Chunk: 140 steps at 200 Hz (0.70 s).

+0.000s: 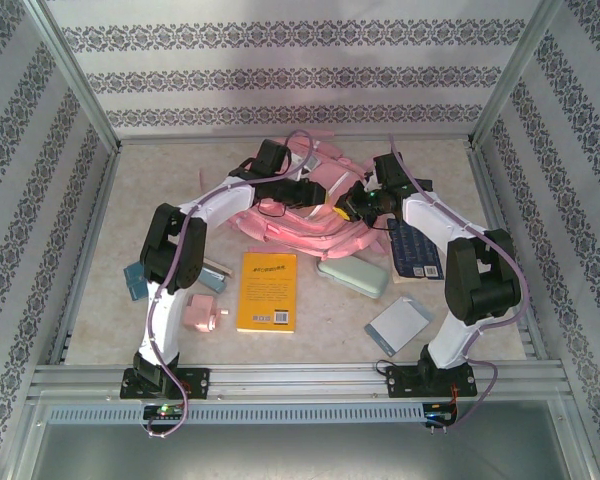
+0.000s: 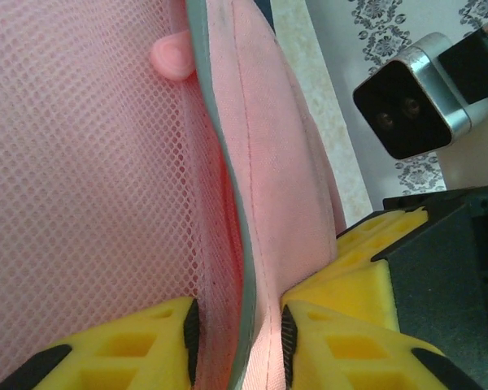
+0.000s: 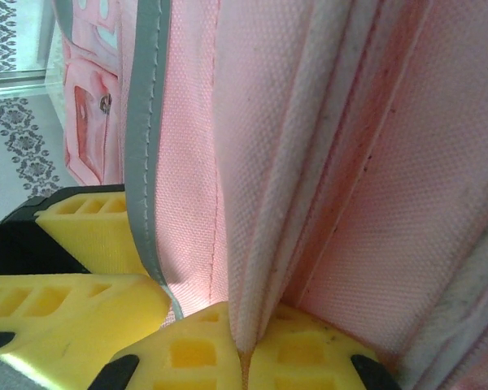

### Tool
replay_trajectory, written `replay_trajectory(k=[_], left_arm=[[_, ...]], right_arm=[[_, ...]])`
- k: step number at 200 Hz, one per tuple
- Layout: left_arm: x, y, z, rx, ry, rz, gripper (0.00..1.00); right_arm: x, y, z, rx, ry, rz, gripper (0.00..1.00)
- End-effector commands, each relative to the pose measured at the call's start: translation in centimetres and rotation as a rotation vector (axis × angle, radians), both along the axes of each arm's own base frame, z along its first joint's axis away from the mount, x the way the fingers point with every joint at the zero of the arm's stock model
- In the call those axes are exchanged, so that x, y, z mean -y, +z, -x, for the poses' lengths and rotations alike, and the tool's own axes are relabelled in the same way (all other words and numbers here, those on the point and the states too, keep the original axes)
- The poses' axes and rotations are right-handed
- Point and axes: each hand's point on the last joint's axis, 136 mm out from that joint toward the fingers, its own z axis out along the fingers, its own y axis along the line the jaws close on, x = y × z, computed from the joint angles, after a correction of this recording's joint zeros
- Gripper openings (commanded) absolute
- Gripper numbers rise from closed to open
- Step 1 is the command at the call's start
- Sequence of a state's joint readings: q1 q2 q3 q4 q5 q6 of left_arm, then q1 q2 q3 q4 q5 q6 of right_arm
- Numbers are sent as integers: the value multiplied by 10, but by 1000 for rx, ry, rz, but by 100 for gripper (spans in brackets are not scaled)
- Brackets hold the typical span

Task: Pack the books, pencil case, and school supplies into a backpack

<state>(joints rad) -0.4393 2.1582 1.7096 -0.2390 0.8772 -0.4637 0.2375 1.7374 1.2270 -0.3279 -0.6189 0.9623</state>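
Loosely, backpack point(image 2: 268, 187) fabric between left fingers point(image 2: 138, 345), snugly between right fingers point(image 3: 65, 313)

overhead wide, both wrists close on backpack point(image 1: 310, 240)

Top view: backpack point(image 1: 315, 243) centre hidden under both arms; navy book point(image 1: 417, 255) edge under R arm; yellow book point(image 1: 267, 290) title illegible.
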Motion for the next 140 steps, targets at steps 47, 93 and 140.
replay_trajectory(k=[47, 93, 140], left_arm=[[24, 13, 23, -16, -82, 79, 23], [34, 19, 26, -24, -99, 124, 25], [39, 19, 29, -46, -122, 120, 26]], right_arm=[[-13, 16, -16, 75, 32, -66, 0], [-12, 16, -19, 72, 27, -60, 0], [-15, 19, -22, 80, 32, -64, 0]])
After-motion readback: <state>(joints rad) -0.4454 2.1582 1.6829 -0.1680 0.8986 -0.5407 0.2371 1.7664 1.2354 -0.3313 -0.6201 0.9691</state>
